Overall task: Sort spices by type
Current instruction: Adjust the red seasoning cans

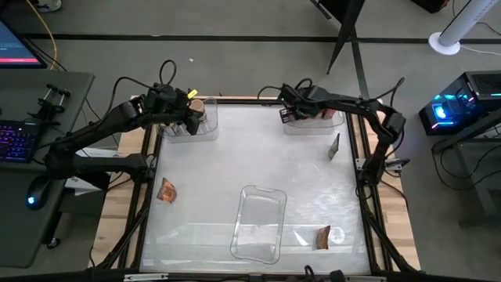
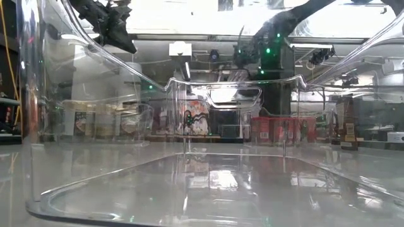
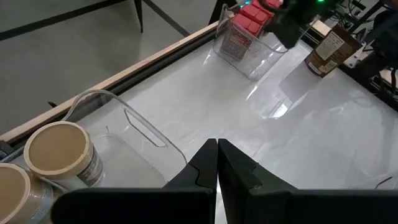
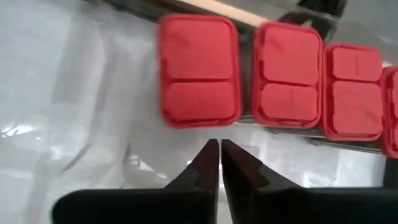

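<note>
My right gripper (image 4: pixel 214 163) has its fingers pressed together with nothing between them, and it hangs directly above the far right tray (image 1: pixel 313 119), just short of the row of red boxy containers (image 4: pixel 199 70). Their lids are smooth moulded plastic with rounded corners, each split by a crease across the middle, and they stand side by side along the tray's length.

My left gripper (image 3: pixel 216 168) is likewise closed and empty, poised over the far left tray (image 1: pixel 190 125), where two round jars with tan lids (image 3: pixel 59 149) sit touching each other (matte lids, printed paper bands).

What remains, as I judge it, are the flat foil packets. One packet (image 1: pixel 334 146) lies just beside the right-hand tray, toward the near side from my right gripper, its long axis running roughly front to back and a little slanted; that arm is plainly the nearer. Another packet (image 1: pixel 166 190) lies at the table's left edge, well toward the front from my left gripper. A third (image 1: pixel 323 237) rests near the front right, close to the empty clear tray (image 1: pixel 258 223) in the middle front. The foil looks crinkled and thin, so it will want an edge pinch.
</note>
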